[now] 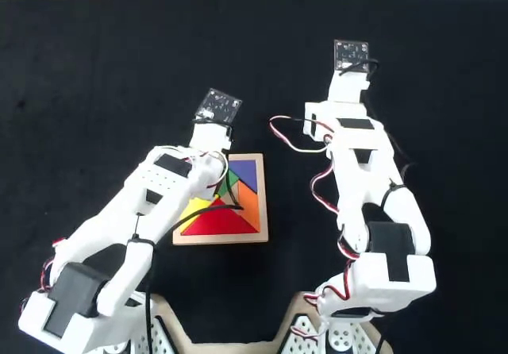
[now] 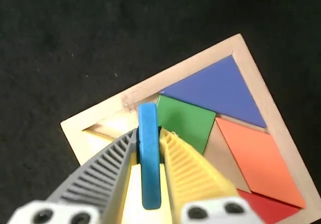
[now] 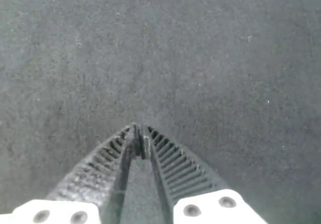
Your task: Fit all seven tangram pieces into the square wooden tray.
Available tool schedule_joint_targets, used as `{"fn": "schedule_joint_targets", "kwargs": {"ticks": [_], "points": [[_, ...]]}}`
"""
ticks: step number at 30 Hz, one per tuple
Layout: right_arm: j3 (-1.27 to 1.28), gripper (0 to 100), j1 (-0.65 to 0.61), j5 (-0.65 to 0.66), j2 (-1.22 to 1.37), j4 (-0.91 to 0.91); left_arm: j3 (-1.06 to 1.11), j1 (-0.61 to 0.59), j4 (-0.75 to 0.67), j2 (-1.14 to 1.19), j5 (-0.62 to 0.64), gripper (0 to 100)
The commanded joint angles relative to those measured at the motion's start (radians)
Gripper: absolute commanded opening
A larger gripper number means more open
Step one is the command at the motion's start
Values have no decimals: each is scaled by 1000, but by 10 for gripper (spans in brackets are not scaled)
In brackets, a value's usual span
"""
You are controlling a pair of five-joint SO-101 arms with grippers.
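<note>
Nearest the lens, the left gripper (image 2: pixel 149 133) has one grey and one yellow ribbed finger clamped on a light-blue tangram piece (image 2: pixel 149 153). I see the piece edge-on and upright, so I cannot tell its outline. It hangs over a bare corner of the square wooden tray (image 2: pixel 150 86); I cannot tell whether it touches the tray floor.

The left wrist view also gives the tray's contents close up. A dark-blue triangle (image 2: pixel 215 91) lies along one rim, a green square (image 2: pixel 185 121) sits just beside the held piece, and an orange parallelogram (image 2: pixel 256 158) has a red triangle (image 2: pixel 273 209) at its far end. A sliver of bare wood shows between the green square and the orange parallelogram.

The high view adds the arm poses. The left arm (image 1: pixel 159 203) stretches diagonally from its base, with its wrist over the tray's (image 1: pixel 263 203) far-left corner. It covers part of a yellow triangle (image 1: pixel 194 209) that lies next to the red triangle (image 1: pixel 226 221).

The right arm (image 1: pixel 365 155) extends straight away from its base over the black cloth (image 1: pixel 95 76), to the right of the tray and well apart from it.

In the right wrist view, the right gripper (image 3: pixel 139 136) has its jaws together with nothing between them, above plain cloth.
</note>
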Motion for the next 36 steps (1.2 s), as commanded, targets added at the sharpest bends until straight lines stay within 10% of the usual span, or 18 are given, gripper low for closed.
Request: {"fn": "schedule_joint_targets", "kwargs": {"ticks": [1,14,36], "points": [[-59,12,2,9,-10,-15,-44,50,6,-2,5,30],[-59,12,2,9,-10,-15,-61,-81,-37,8,-55,30],[-58,12,2,9,-10,-15,-185,39,81,153,-52,29]]}}
